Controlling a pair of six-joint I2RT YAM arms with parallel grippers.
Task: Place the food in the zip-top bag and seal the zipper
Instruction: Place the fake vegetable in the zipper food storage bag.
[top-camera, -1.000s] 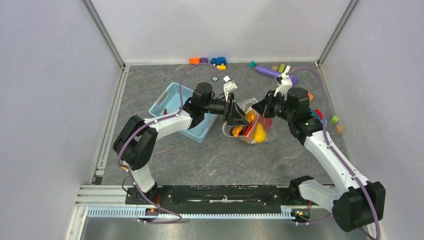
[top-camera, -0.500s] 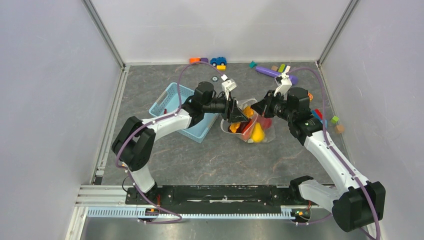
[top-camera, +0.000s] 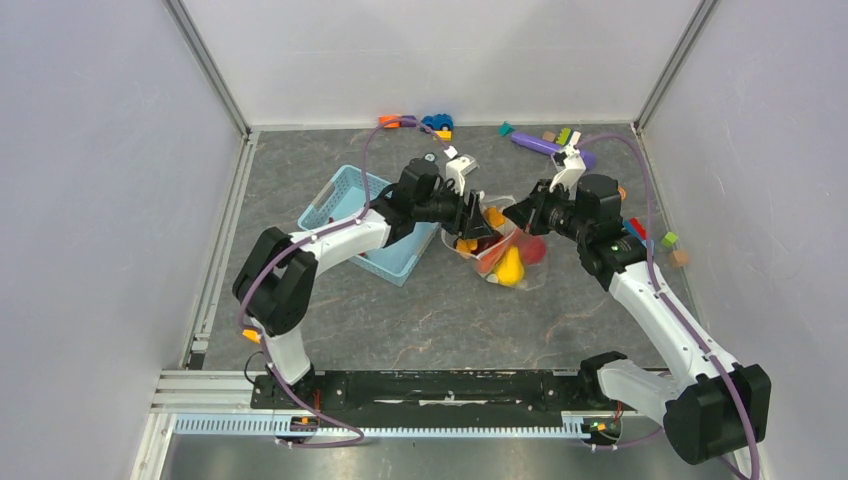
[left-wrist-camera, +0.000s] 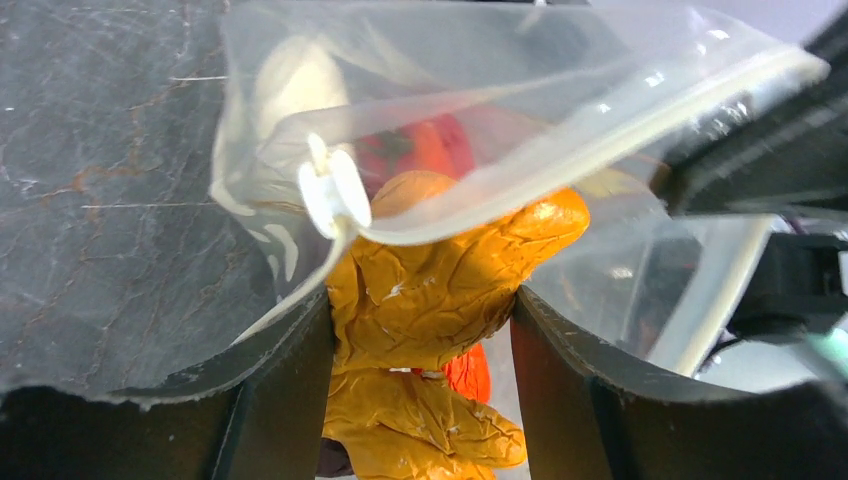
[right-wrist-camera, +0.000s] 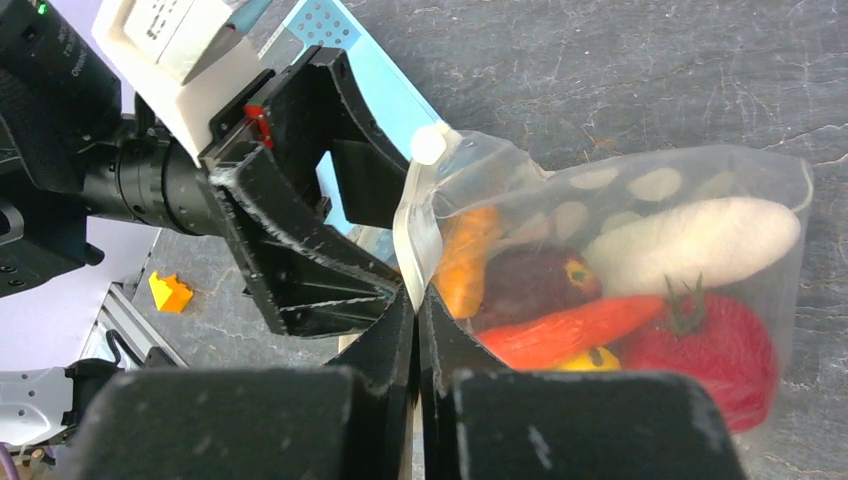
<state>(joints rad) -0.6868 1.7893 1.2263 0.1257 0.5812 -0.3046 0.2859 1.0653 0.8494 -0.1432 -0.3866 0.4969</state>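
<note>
Your left gripper (left-wrist-camera: 420, 330), jaws spread around the orange wrinkled toy vegetable (left-wrist-camera: 440, 270), has pushed further into the clear dotted zip-top bag (right-wrist-camera: 640, 230); your right gripper (right-wrist-camera: 417, 330) pinches its rim. Sealing awaits.

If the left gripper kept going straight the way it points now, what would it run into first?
Most likely the wall of the zip-top bag or the food already inside it, beyond the orange food piece held in the left gripper; the white slider sits just above. Depth is unclear.

White link shells with black joints on both arms (top-camera: 330, 240), purple cables looped alongside; black matte, rough-edged gripper fingers (left-wrist-camera: 270, 400); white labelled camera mount (right-wrist-camera: 175, 40) at one wrist.
</note>
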